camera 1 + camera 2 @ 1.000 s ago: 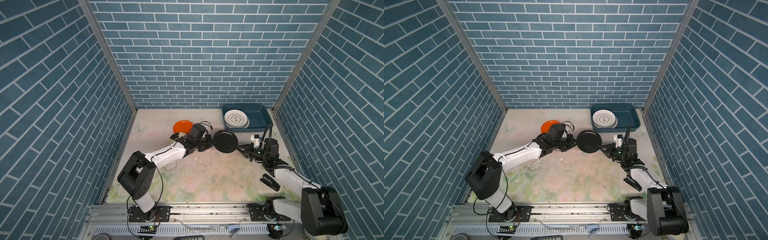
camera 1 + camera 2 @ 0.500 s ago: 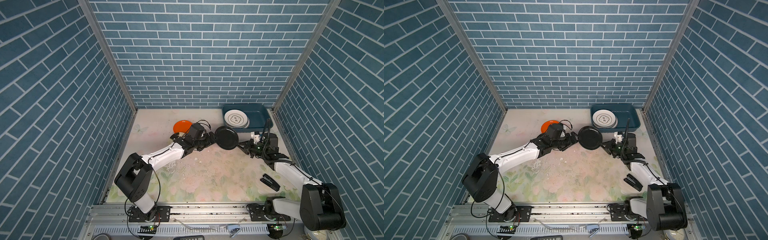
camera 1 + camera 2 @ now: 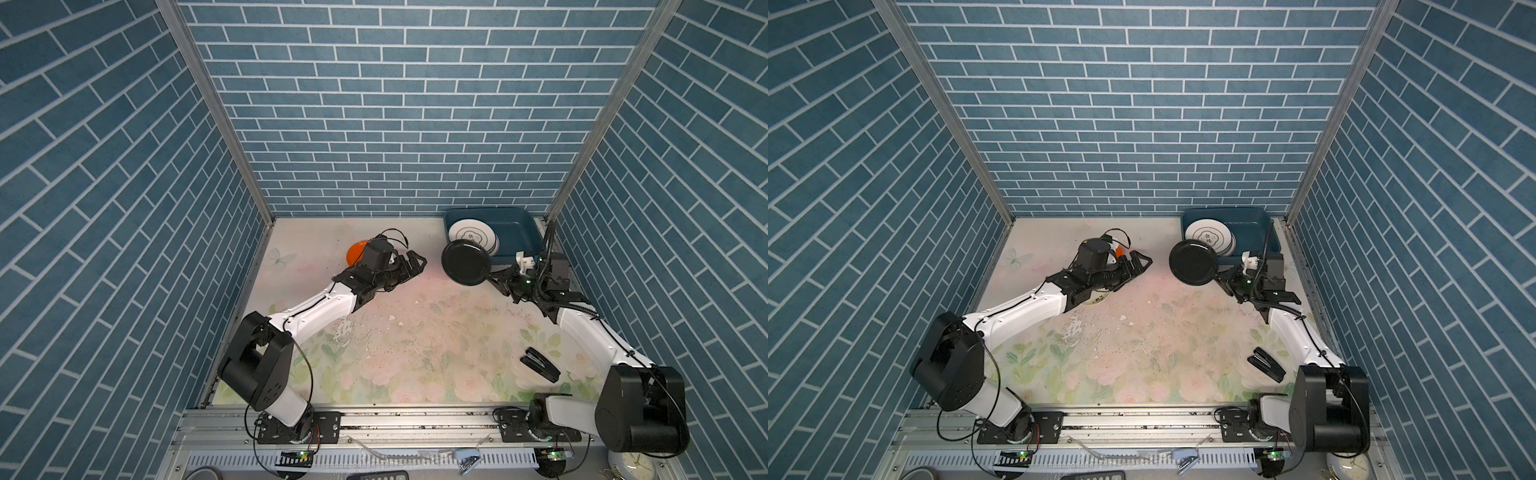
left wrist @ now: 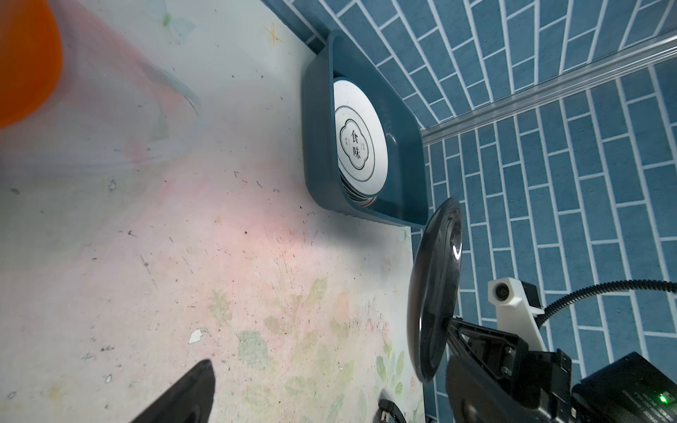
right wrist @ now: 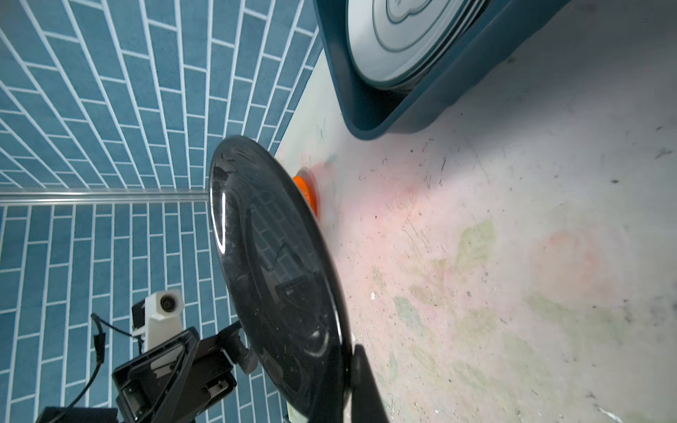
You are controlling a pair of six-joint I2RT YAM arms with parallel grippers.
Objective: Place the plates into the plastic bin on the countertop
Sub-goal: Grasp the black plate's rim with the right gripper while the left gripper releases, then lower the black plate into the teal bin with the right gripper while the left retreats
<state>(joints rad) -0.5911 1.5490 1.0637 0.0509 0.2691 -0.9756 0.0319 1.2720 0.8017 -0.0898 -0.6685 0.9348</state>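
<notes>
1. Blue brick walls round floral surface (image 3: 415, 332); plastic bin (image 3: 515, 235) at 1 o'clock corner.
2. Bin holds plate stack, lettered white plate (image 3: 471, 236) on top.
3. My R jaws clamped on black plate (image 3: 465, 263) rim, its 4 o'clock; plate off surface, overlapping bin's 7 o'clock corner.
4. My L jaws wide open, empty, at 9 o'clock of black plate, apart.
5. Orange plate (image 3: 354, 254) at 11 o'clock, partly behind L arm.

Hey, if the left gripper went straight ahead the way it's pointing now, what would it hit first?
Most likely the black plate that the right gripper holds by its rim: in both top views the left gripper, jaws open, points at it. Height is unclear, so it might pass just beneath.
</notes>
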